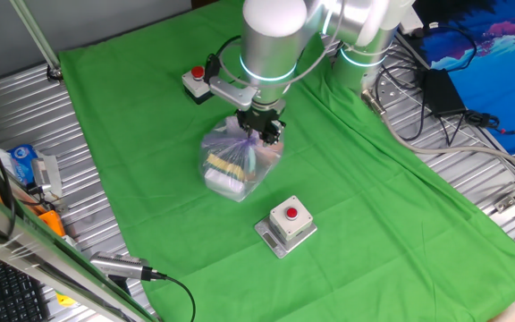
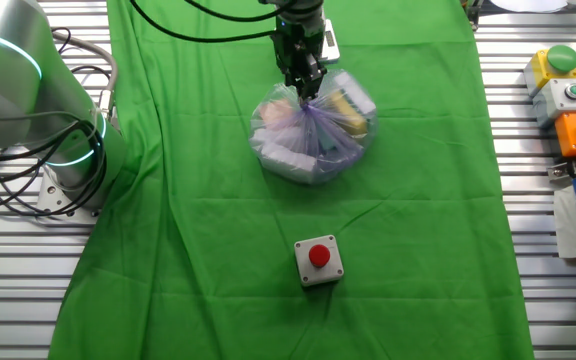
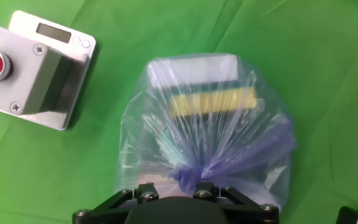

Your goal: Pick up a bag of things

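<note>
The bag of things (image 1: 235,163) is a clear crinkly plastic bag with white, yellow and teal items inside. It rests on the green cloth (image 1: 374,206). It also shows in the other fixed view (image 2: 313,128) and in the hand view (image 3: 207,127). My gripper (image 1: 265,134) sits right at the bag's gathered purple top, and its jaws are closed on that knot. In the other fixed view the gripper (image 2: 306,88) comes down on the bag's top. In the hand view the gripper (image 3: 178,186) has the gathered neck between its fingers.
A grey box with a red button (image 1: 287,224) stands in front of the bag; it also shows in the other fixed view (image 2: 319,261) and the hand view (image 3: 27,68). A second button box (image 1: 200,81) lies behind the bag. Cables and devices lie beyond the cloth's edges.
</note>
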Robot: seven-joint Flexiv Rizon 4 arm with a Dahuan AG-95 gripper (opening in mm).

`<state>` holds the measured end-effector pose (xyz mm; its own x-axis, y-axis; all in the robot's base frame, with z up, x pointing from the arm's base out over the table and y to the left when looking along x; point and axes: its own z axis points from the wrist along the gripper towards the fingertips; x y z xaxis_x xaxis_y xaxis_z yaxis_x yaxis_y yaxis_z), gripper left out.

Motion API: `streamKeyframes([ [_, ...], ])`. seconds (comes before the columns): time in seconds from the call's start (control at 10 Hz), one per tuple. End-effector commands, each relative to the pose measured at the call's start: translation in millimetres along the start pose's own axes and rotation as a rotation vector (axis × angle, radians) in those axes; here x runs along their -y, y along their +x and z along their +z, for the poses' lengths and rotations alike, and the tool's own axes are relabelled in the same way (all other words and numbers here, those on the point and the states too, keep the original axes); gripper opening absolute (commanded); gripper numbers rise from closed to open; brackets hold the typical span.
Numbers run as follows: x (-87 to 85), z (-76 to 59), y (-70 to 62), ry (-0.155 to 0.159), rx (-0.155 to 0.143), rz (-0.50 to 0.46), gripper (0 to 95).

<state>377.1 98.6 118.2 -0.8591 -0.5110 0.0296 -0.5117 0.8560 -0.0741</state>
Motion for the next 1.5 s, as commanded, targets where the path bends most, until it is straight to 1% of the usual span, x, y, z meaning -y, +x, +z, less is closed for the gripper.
streamKeyframes([
  [0.1,0.8,3.5,-1.3,0.005,-0.001,-0.002,38.0],
  [0.3,2.2,6.6,-2.0,0.011,0.002,-0.003,38.0],
  [0.6,6.7,6.3,-5.9,0.026,-0.006,-0.009,38.0],
  [1.3,13.7,7.4,-9.1,0.034,-0.009,-0.008,38.0],
  [1.4,13.9,7.9,-9.2,0.034,-0.009,-0.006,19.0],
  [1.5,14.1,8.5,-9.3,0.033,-0.007,-0.005,19.0],
])
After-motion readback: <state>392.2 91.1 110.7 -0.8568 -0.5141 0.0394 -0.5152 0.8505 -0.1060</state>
